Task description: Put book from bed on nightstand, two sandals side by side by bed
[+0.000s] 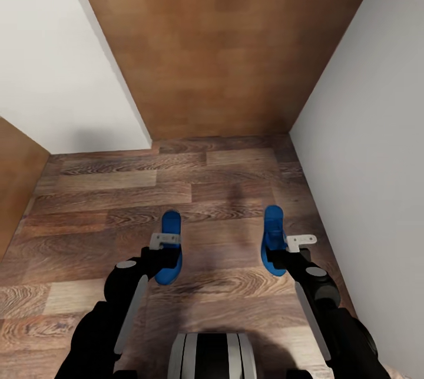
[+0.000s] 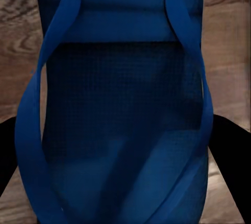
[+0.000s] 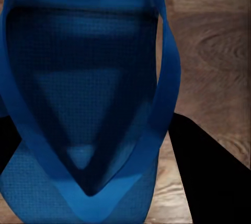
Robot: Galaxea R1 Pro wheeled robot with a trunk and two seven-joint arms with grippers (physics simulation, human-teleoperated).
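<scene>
- Wood-plank floor [image 1: 118,190] runs between white walls [image 1: 59,61] to a brown panel [image 1: 224,43] (a narrow dead end).
- Left end effector [image 1: 166,249] grasps one blue sandal [image 1: 171,246]; right end effector [image 1: 282,249] grasps the other sandal [image 1: 273,237], well apart.

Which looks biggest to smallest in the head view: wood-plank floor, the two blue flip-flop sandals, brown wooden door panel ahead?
1. Wood-plank floor
2. Brown wooden door panel
3. The two blue flip-flop sandals, left and right: alike, both partly hidden by grippers, so unranked.
</scene>
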